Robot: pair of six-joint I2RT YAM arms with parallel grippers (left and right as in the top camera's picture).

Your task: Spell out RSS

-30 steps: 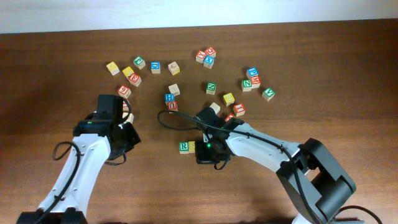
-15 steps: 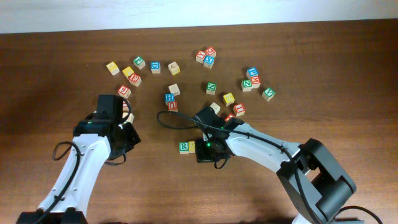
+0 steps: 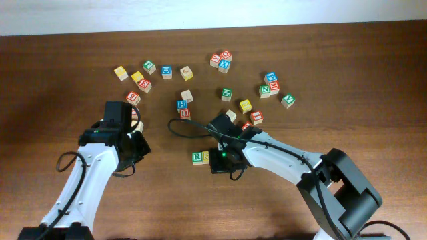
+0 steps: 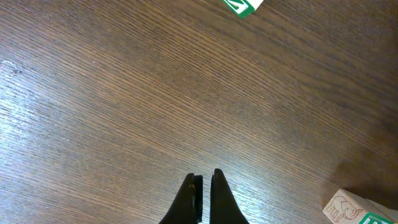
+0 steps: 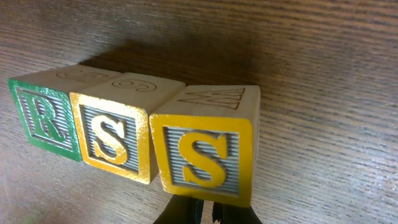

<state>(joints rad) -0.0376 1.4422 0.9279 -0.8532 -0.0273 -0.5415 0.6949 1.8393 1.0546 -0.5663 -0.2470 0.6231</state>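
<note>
3 task cubes touching in a row mid-table: 1 R cube [image 5: 43, 118], then 2 yellow ones, first S cube [image 5: 112, 140] and second S cube [image 5: 205, 155]. Right gripper [image 5: 205, 213] is pressed together right in front of the second S. Left gripper [image 4: 203, 186] is closed too, over bare wood. Approx 20+ other cubes [image 3: 167, 71] are scattered on the dark wood table [image 3: 373, 80], w/ a white wall [image 3: 200, 10] at the back.

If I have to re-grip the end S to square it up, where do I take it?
Come from above, with fingers on the M-carved side of the end S and the side opposite. Its left side sits against the middle S, leaving no finger room; the other two sides are open.
</note>
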